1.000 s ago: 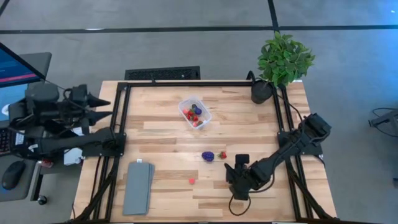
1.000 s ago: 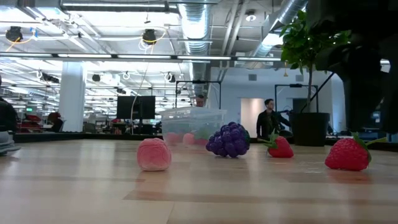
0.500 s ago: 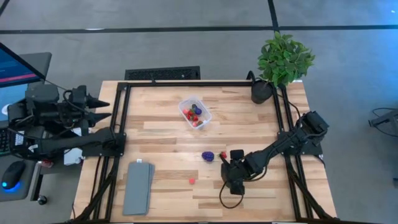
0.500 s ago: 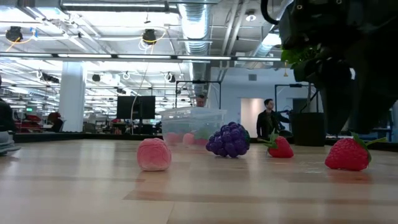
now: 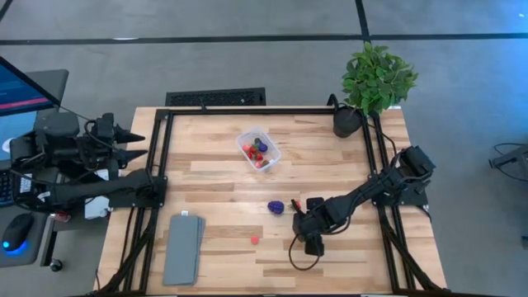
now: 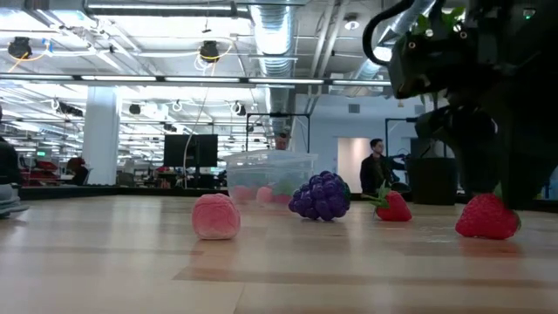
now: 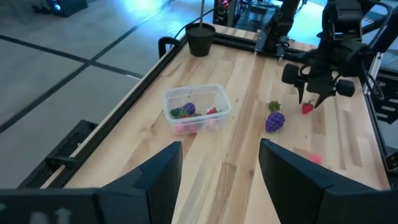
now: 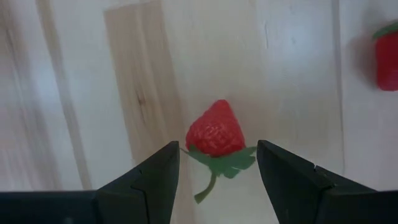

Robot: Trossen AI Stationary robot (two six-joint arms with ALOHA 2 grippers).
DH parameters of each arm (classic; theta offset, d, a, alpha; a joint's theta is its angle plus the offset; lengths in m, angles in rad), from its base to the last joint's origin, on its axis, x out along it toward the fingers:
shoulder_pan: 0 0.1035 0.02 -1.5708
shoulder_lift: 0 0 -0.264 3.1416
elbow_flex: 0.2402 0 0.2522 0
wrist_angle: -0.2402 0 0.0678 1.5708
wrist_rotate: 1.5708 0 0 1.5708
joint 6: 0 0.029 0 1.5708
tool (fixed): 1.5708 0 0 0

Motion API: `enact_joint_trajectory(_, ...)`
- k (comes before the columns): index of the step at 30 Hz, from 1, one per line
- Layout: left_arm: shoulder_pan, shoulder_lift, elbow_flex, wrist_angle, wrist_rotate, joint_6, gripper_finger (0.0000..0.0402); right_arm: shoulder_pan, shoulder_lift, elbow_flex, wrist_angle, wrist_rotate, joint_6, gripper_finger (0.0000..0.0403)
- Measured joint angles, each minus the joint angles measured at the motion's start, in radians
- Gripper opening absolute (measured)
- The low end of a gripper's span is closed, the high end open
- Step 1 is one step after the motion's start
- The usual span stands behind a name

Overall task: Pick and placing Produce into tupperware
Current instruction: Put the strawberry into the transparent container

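A red strawberry with a green top [image 8: 214, 132] lies on the wood; in the low view this strawberry [image 6: 486, 218] sits right of the rest. My right gripper [image 8: 217, 149] is open, pointing down, with one finger on either side of the berry, and I see no touch. The clear tupperware [image 5: 258, 148] stands toward the far side with several pieces inside. A purple grape cluster [image 5: 275, 206], a second strawberry [image 6: 394, 207] and a pink piece [image 5: 255, 240] lie loose. My left gripper [image 7: 221, 180] waits open at the table's left edge.
A flat grey slab [image 5: 183, 247] lies near the left near corner. A potted plant [image 5: 375, 78] stands at the far right corner. A black frame rail [image 5: 161, 157] runs along the table's sides. Bare wood lies between the tupperware and the loose pieces.
My right gripper has moved toward the table's left and come down over the rightmost strawberry, so its fingers now stand around it. The produce and the tupperware have stayed where they were.
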Motion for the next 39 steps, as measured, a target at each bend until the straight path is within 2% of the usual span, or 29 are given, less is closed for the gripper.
enact_joint_trajectory(24,0.0,0.0,0.0,0.004,-0.027,-0.01,0.0203,-0.028,0.053,-0.01,0.05,-0.038,-0.008,0.0239)
enact_joint_trajectory(35,0.0,0.0,0.0,0.002,-0.027,-0.011,0.0203,-0.045,0.055,-0.01,0.043,-0.044,-0.008,0.0173)
enact_joint_trajectory(39,0.0,0.0,0.0,0.002,-0.023,-0.011,0.0203,-0.047,0.055,-0.011,0.043,-0.046,-0.008,0.0174)
